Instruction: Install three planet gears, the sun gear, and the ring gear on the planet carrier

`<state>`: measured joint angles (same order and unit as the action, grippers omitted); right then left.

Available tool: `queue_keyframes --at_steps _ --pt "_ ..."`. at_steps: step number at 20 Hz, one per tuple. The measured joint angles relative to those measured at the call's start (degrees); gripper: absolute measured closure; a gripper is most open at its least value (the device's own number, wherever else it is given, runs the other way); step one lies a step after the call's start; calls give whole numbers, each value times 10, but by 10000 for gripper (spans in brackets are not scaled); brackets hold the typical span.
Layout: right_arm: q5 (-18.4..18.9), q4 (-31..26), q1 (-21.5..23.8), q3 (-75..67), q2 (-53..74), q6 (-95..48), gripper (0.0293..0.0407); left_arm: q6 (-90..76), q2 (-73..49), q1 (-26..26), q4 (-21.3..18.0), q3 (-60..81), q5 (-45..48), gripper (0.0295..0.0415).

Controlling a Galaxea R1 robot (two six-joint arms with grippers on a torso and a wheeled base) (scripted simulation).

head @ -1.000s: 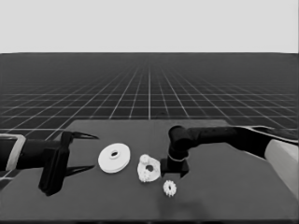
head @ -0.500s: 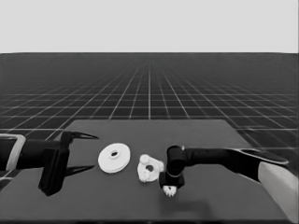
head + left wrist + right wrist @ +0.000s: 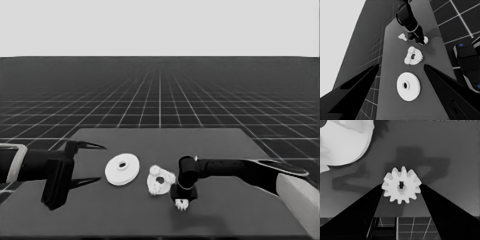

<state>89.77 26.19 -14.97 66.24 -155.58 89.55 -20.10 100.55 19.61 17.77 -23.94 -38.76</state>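
Note:
The larger round part (image 3: 122, 170) lies left of centre on the table, also shown in the left wrist view (image 3: 408, 86). Just right of it is the smaller round part (image 3: 160, 180), which carries small toothed gears (image 3: 411, 50). One more small gear (image 3: 181, 203) lies on the table nearer the front edge. My right gripper (image 3: 182, 199) is down on it, and in the right wrist view both fingertips (image 3: 380, 188) press against this gear (image 3: 401, 185) from either side. My left gripper (image 3: 100, 163) waits open at the table's left end, holding nothing.
A thin white piece (image 3: 402, 37) lies on the table beyond the right arm (image 3: 407, 17). Dark machinery with blue lights (image 3: 467, 62) stands past the table's edge. The table's front edge (image 3: 400, 216) runs close under the right gripper.
My right gripper has moved from beside the smaller round part toward the front edge and come down around the loose gear. The left arm has stayed still.

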Motion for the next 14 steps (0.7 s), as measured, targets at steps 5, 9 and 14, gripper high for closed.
queue_keyframes --at_steps 5,9,14 --pt "15 -131 131 -72 11 59 390 0 0 0 0 0 0 326" --pt "14 -141 141 -73 11 60 390 0 0 0 0 0 0 326" --pt "-11 -168 166 246 -171 -77 390 0 0 0 0 0 0 326"
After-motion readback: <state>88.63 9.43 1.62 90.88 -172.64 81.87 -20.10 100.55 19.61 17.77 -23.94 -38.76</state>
